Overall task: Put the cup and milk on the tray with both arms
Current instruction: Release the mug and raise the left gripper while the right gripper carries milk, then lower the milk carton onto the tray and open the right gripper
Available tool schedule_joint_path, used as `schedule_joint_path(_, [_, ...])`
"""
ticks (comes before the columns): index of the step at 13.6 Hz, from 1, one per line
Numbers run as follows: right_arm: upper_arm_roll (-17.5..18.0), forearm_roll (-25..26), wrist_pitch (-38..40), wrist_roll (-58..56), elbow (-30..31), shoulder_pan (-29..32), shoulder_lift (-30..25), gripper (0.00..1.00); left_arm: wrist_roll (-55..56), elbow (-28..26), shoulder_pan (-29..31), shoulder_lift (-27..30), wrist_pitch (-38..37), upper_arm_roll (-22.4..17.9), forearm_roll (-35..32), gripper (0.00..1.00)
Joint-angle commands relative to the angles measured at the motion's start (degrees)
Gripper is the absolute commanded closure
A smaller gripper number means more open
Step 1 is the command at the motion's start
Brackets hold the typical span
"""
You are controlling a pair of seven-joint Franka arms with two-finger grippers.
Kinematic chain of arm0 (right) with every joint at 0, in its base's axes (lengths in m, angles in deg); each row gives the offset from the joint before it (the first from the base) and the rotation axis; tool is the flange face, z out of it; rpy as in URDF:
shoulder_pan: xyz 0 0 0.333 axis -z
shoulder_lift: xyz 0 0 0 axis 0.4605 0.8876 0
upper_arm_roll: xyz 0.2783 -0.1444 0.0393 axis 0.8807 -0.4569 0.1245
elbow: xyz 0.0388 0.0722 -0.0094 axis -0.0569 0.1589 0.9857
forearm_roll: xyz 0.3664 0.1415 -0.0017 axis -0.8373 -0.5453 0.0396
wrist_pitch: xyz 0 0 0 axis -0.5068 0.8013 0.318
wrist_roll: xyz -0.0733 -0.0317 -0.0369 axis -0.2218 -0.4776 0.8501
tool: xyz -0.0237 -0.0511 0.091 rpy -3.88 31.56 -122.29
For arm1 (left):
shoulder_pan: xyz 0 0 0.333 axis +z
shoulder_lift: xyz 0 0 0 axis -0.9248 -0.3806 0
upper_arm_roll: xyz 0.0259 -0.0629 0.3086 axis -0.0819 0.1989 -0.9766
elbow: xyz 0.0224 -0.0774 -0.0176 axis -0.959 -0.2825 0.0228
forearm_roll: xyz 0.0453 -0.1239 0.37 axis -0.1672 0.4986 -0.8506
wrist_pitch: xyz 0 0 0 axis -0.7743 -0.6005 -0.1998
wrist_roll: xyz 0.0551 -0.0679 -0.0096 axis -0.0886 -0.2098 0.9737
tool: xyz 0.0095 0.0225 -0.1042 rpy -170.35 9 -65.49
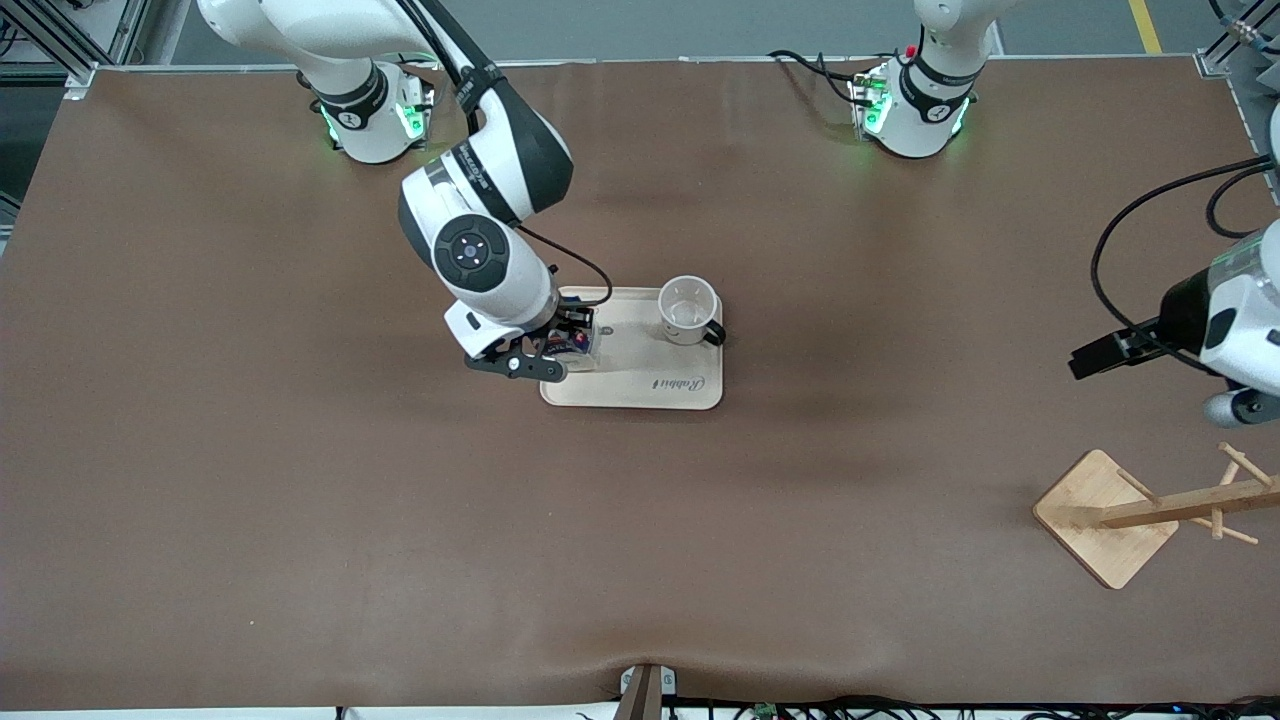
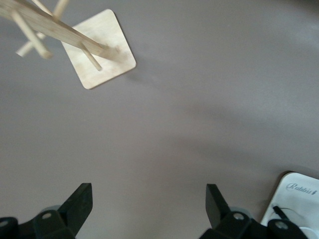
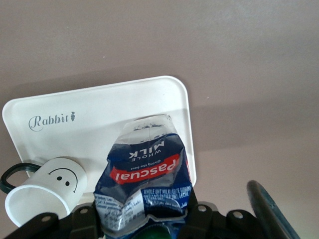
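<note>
Right gripper (image 1: 560, 350) pinching crumpled dark blue milk carton (image 3: 142, 174) over cream rectangular tray (image 1: 640, 385), beside white smiley ceramic cup (image 1: 688, 310). Best lowered until flat, then released gently. Left gripper (image 2: 149, 211) spread, empty, moving near wooden peg stand (image 1: 1110, 515).

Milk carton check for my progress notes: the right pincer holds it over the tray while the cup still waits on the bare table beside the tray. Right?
Not quite. The cup already stands on the tray, as the front view shows. The rest holds: the right pincer is shut on the milk carton over the tray.
</note>
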Motion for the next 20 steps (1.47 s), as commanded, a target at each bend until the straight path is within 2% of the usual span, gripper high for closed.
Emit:
schedule_joint_path(1, [-0.7, -1.1, -1.5, 1.8, 0.4, -1.3, 0.6, 1.00, -4.0, -1.1, 0.9, 3.7, -1.1, 0.0, -1.3, 0.00])
schedule_joint_path(2, [-0.8, -0.8, -1.7, 1.8, 1.1, -1.3, 0.6, 0.99, -4.2, -1.1, 0.9, 5.3, -1.1, 0.0, -1.2, 0.00])
schedule_joint_path(3, [-0.8, -0.6, -2.1, 1.8, 1.6, -1.3, 0.5, 0.93, -4.8, -1.6, 0.7, 7.2, -1.1, -0.6, -1.0, 0.00])
schedule_joint_path(5, [-0.8, -0.6, -2.1, 1.8, 2.0, -1.3, 0.5, 0.81, -6.2, -3.1, -2.7, 9.9, -1.6, -5.4, 0.2, 0.00])
schedule_joint_path(6, [-0.8, -0.6, -2.1, 1.8, 1.9, -1.3, 0.5, 0.32, -7.3, -4.0, -5.3, 11.3, -1.7, -9.1, 1.6, 0.00])
schedule_joint_path(7, [-0.7, -0.6, -1.7, 1.7, 1.7, -1.3, 0.4, 0.00, -9.0, -5.1, -8.9, 12.8, -1.7, -14.0, 3.0, 0.00])
schedule_joint_path(9, [-0.7, -0.6, -1.0, 2.0, 1.5, -1.2, -0.1, 0.00, -12.8, -7.4, -20.1, 15.5, -1.8, -26.3, 3.4, 0.00])
schedule_joint_path(10, [-0.8, -0.6, -0.2, 1.8, 0.8, -0.9, -0.3, 0.00, -12.9, -9.8, -22.5, 17.4, -1.6, -29.1, 4.4, 0.00])
schedule_joint_path(12, [-0.8, -1.3, 5.1, 1.5, -4.1, 0.0, -0.3, 0.00, -12.7, -13.3, -25.3, 20.2, -1.0, -32.1, 6.1, 0.00])
schedule_joint_path(13, [-0.8, -1.2, 10.5, 1.5, -8.1, 0.5, -0.2, 0.00, -12.5, -14.5, -26.7, 21.2, -0.9, -33.5, 6.3, 0.00])
schedule_joint_path(15, [-1.0, -0.5, 20.1, 1.2, -14.5, 2.6, -0.1, 0.00, -10.8, -15.2, -26.8, 21.7, -0.8, -33.4, 6.9, 0.00])
schedule_joint_path(17, [-0.7, -1.1, 24.3, 0.9, -16.3, 7.7, -0.2, 0.00, -10.4, -14.9, -26.8, 21.1, -0.9, -32.8, 6.9, 0.00])
schedule_joint_path(20, [-1.6, -0.6, 26.4, 1.3, -21.5, 10.8, -2.0, 0.00, -10.3, -14.9, -26.8, 20.6, -0.6, -32.6, 6.6, 0.00])
